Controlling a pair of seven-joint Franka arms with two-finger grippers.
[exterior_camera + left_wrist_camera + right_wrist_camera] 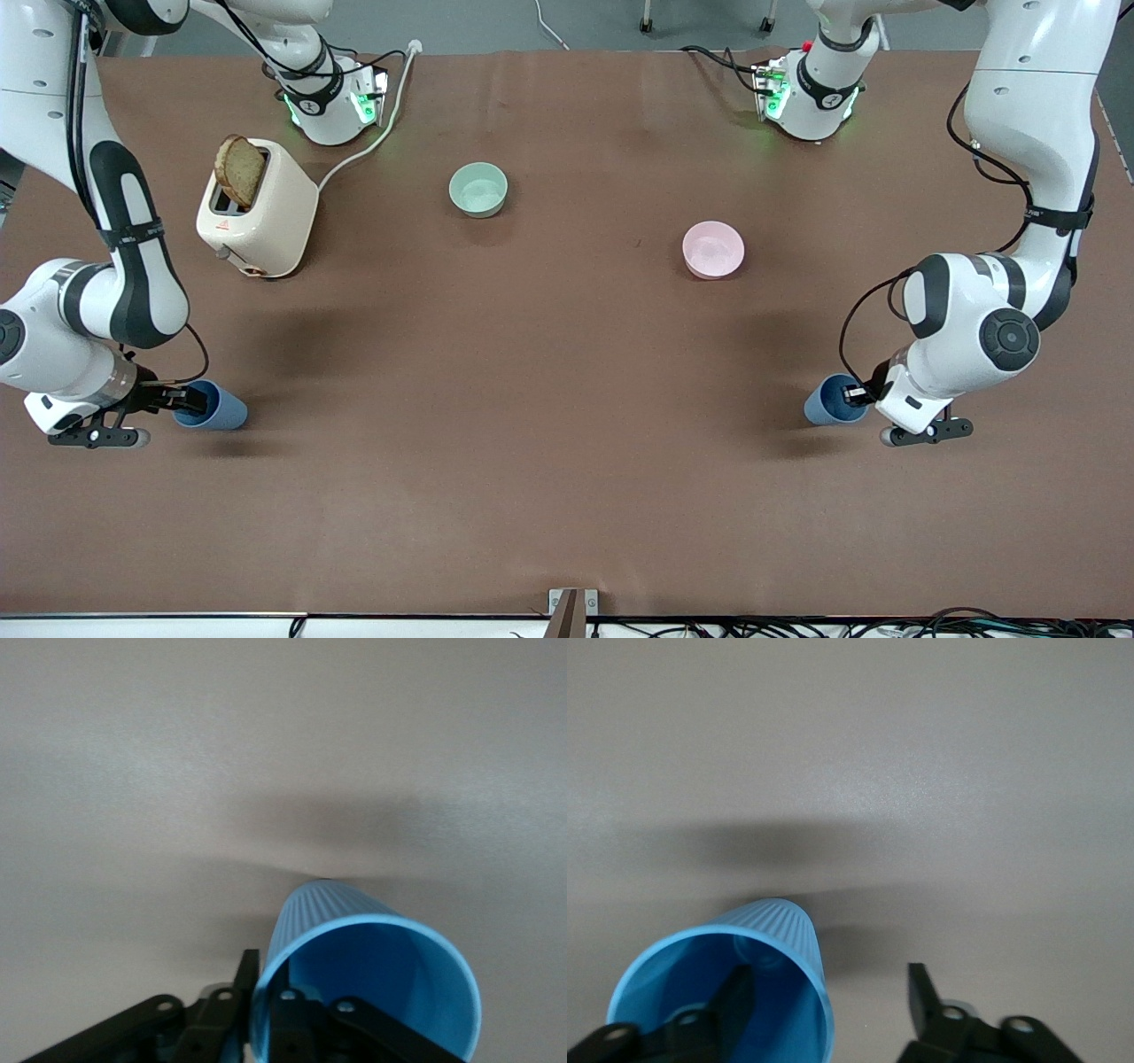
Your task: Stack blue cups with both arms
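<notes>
Two ribbed blue cups show near the front camera's side of the table, one at each arm's end. My left gripper [856,395] is shut on the rim of one blue cup [828,400], with one finger inside and one outside the wall [268,979]. That cup [372,983] is tipped with its mouth toward the gripper. My right gripper [180,404] is open. One of its fingers is inside the other blue cup [217,410], and the other finger stands well clear outside it [829,981]. This cup [744,992] is also tipped mouth toward the gripper.
A cream toaster [257,208] with a slice of bread stands toward the right arm's end, its cable running to the base. A pale green bowl [478,189] and a pink bowl [713,249] sit nearer the arm bases. The brown table [549,399] lies between the cups.
</notes>
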